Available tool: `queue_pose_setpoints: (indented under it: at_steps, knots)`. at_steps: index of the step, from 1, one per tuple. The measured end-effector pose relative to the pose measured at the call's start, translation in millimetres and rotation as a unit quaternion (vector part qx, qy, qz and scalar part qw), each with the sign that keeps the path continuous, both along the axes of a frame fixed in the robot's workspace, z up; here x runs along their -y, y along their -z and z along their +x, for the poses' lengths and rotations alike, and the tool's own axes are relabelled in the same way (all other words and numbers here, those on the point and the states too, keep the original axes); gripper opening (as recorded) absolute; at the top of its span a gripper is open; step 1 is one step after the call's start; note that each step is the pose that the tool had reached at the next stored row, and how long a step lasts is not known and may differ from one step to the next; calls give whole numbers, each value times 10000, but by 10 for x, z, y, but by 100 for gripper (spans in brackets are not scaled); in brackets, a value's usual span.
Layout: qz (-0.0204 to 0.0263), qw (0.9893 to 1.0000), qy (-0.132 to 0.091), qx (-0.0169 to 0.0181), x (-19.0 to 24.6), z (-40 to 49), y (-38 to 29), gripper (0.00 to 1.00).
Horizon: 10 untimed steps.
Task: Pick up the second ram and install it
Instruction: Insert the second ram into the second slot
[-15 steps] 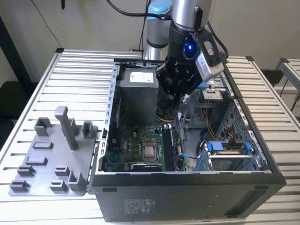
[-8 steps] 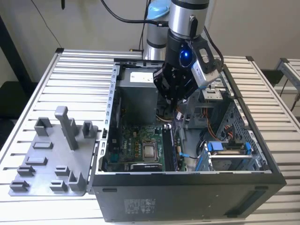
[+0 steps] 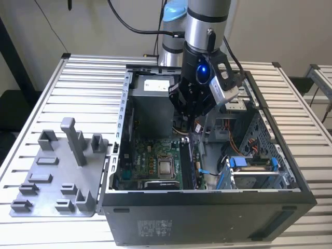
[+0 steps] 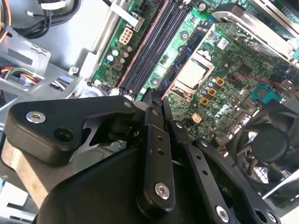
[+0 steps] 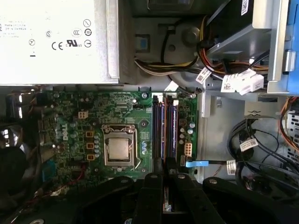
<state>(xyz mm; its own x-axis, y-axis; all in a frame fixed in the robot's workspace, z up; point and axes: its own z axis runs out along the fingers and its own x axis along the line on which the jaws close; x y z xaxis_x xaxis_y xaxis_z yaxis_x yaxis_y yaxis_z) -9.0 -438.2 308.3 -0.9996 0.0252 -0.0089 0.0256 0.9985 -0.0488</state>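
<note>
My gripper (image 3: 194,123) hangs inside the open computer case (image 3: 290,192), just above the far end of the memory slots. Its fingers are shut on a memory stick, which shows sticking out between them in both wrist views. Two thin dark strips stand edge-up, side by side, in the slots (image 5: 162,130) on the green motherboard (image 5: 93,121). I take the stick in my gripper for the second ram. The same stick runs away from the fingertips of the gripper (image 4: 154,93) in the second wrist view. In the exterior view the strips in the slots look like one dark upright board (image 3: 187,161) under the gripper.
A processor in its socket (image 5: 118,149) lies beside the slots, with a black fan (image 4: 266,149) past it. The power supply (image 5: 56,42) and cable bundles (image 5: 233,79) crowd the case. A grey tray with upright posts (image 3: 72,140) stands on the slatted table on the exterior view's left.
</note>
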Motion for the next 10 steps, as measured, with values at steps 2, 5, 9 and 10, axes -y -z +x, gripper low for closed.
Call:
queue_pose_setpoints:
  at_steps: [2,5,9,10]
  knots:
    - [-2,10000,0,0,2,0,34,14]
    - [-16,10000,0,0,7,0,71,14]
    - [-22,10000,-1,0,9,1,139,14]
    - [-22,10000,0,0,8,-1,157,14]
